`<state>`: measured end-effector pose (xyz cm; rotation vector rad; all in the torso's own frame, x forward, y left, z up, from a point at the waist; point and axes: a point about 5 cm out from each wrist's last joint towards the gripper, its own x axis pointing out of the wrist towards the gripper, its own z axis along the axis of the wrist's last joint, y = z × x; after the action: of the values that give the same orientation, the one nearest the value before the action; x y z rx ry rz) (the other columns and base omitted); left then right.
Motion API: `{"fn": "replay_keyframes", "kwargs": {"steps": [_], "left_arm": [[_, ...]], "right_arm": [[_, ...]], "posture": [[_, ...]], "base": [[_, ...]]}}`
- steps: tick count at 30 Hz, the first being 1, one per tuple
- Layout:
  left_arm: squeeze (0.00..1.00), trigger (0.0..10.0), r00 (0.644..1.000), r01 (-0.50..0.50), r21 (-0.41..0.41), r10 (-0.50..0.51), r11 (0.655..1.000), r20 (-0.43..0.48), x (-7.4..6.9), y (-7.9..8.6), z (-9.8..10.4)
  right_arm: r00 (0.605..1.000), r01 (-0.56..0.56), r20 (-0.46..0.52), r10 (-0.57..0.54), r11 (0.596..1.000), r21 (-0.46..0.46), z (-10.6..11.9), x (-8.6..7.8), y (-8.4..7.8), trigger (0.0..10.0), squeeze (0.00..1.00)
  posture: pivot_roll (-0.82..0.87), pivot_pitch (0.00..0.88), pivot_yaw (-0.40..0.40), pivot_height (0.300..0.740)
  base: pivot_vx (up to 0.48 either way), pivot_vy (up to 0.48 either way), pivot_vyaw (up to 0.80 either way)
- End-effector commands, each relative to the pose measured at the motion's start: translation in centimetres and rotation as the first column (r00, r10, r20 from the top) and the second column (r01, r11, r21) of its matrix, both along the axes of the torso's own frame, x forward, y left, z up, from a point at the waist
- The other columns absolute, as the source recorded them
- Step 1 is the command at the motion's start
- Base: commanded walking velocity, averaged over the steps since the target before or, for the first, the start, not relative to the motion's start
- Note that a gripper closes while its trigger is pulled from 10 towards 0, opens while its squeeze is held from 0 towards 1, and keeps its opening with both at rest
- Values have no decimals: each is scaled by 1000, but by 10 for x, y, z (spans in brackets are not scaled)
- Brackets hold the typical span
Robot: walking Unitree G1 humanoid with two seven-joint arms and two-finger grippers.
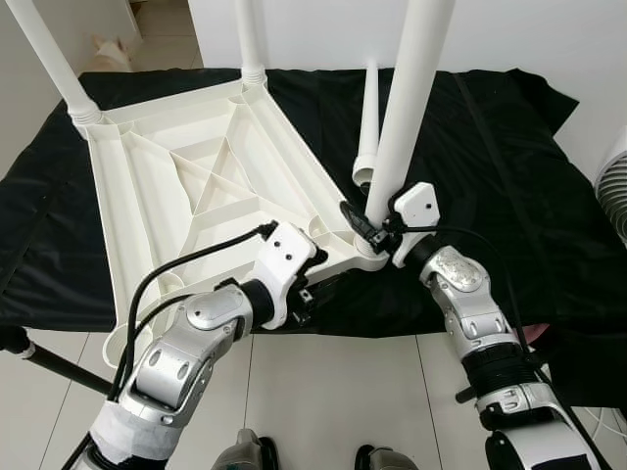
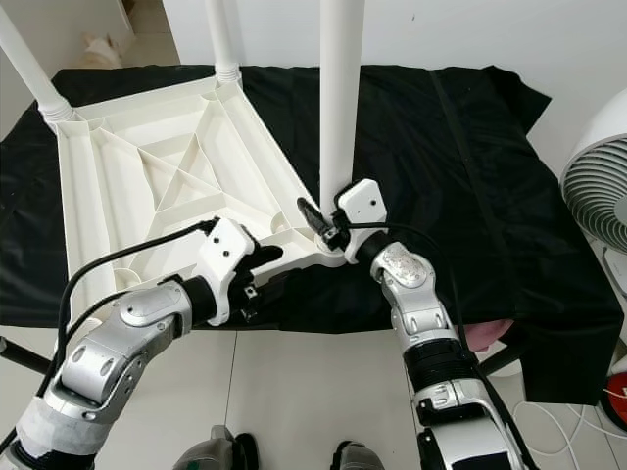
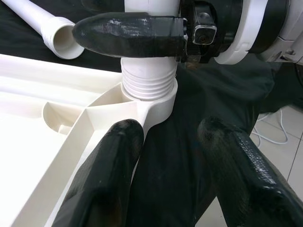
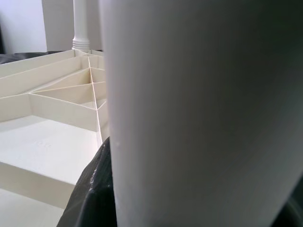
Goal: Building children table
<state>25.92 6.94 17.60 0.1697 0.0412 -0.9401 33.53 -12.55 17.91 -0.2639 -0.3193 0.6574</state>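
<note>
A white plastic table top (image 1: 196,166) lies upside down on a black cloth (image 1: 509,176). Two white legs (image 1: 54,64) (image 1: 250,39) stand in its far corners. A third leg (image 1: 411,98) stands upright in the near right corner socket (image 3: 149,94), its threads showing above the collar. My right gripper (image 1: 370,221) is shut on this leg just above the socket, one finger (image 3: 128,33) crossing its front. My left gripper (image 3: 175,179) is open at the table's near edge beside that corner, one finger (image 3: 109,175) against the rim, the other over the cloth.
A loose white leg (image 1: 368,117) lies on the cloth behind the upright one. A white fan (image 2: 598,186) stands at the right. The cloth's front edge hangs over pale floor tiles (image 1: 323,392). A black rod (image 1: 39,357) juts in at the lower left.
</note>
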Motion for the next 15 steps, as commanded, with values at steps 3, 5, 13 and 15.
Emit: {"fn": "replay_keyframes", "kwargs": {"steps": [3, 5, 13, 15], "left_arm": [[0, 10000, 998, 52, 9, -52, 999, -22, -6, -1, -3], [0, 10000, 998, 54, 8, -53, 999, -23, -7, -1, -2], [0, 10000, 998, 57, 13, -56, 998, -21, -7, -1, -1], [0, 10000, 998, 57, 13, -57, 998, -20, -7, -1, -1]], "right_arm": [[998, 1, -61, -2, 1000, -17, -15, -1, -3, 10000, 0], [998, 1, -62, -2, 1000, -9, -14, -1, -4, 10000, 0], [996, 14, -93, -11, 999, 32, -16, 1, -4, 10000, 0], [994, 19, -108, -14, 999, 41, -17, 1, -4, 10000, 0]], "posture": [[-8, 97, 48, 740], [-6, 94, 50, 740], [-2, 87, 55, 740], [-2, 87, 55, 740]], "base": [[0, 0, 0], [0, 0, 0], [0, 0, 0], [0, 0, 0]]}}
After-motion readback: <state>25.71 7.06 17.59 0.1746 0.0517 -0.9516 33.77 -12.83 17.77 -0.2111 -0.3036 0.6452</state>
